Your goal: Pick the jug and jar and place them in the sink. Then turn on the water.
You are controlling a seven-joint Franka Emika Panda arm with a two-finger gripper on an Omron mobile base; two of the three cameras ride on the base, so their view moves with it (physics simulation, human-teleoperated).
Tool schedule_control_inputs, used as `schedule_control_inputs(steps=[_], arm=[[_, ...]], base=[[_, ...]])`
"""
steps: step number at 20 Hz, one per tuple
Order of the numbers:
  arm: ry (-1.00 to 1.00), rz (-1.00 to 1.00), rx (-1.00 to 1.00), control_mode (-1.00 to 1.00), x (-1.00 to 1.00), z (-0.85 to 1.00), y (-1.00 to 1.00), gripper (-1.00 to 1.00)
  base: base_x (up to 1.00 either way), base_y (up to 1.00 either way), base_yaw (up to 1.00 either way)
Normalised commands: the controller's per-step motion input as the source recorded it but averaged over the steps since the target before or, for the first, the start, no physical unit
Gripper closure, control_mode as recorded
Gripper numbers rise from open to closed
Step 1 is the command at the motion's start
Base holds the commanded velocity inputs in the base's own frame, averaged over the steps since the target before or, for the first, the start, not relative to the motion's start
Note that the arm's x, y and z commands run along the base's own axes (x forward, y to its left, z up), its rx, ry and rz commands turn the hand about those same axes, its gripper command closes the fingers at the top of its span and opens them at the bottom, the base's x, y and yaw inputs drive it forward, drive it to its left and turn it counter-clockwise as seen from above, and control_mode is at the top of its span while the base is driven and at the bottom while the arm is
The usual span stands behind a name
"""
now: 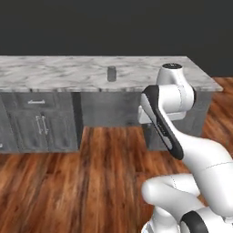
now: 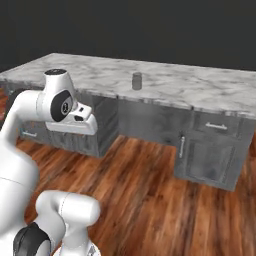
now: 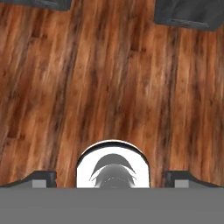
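The two-finger gripper (image 3: 112, 178) hangs over the brown wood-plank floor (image 3: 109, 78), pointing straight down with its dark finger tips (image 3: 41, 178) spread wide and nothing between them.

Going left to right from it:

- **Left, beyond it:** grey cabinet fronts with bar handles (image 1: 42, 124) under the grey-veined marble counter (image 1: 54, 73).
- **Ahead, well above and well apart:** the small dark grey translucent cylindrical jar (image 1: 111, 73) stands upright on that counter, alone near its front edge. The right base view shows it at (image 2: 136, 81).
- **Right:** another grey cabinet with a drawer and door (image 2: 210, 150).

The cream-white jug and the black sink cannot be placed from here.

The step in hand looks like the approach to the jar. To do it well:

1. Bring the base closer first.
2. Raise the hand above counter height before moving in.
3. Keep the tips wide and centre them on the jar's body rather than its narrower neck.
4. Close gently so the jar does not tip.
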Motion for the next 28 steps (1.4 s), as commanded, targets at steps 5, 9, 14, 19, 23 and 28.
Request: schedule_control_inputs(steps=[5,9,14,19,23,28], arm=[[0.00,0.00,0.00,1.00,0.00,0.00,0.00,-1.00],[0.00,0.00,0.00,1.00,0.00,0.00,0.00,-1.00],[0.00,0.00,0.00,1.00,0.00,0.00,0.00,-1.00],[0.00,0.00,0.00,1.00,0.00,0.00,0.00,-1.00],[0.00,0.00,0.00,1.00,0.00,0.00,0.00,-1.00],[0.00,0.00,0.00,1.00,0.00,0.00,0.00,-1.00]], base=[[0.46,-0.06,-0.37],[0.88,0.37,-0.14],[0.74,0.52,-0.14],[0.51,0.70,-0.14],[0.53,0.65,-0.13],[0.58,0.58,-0.13]])
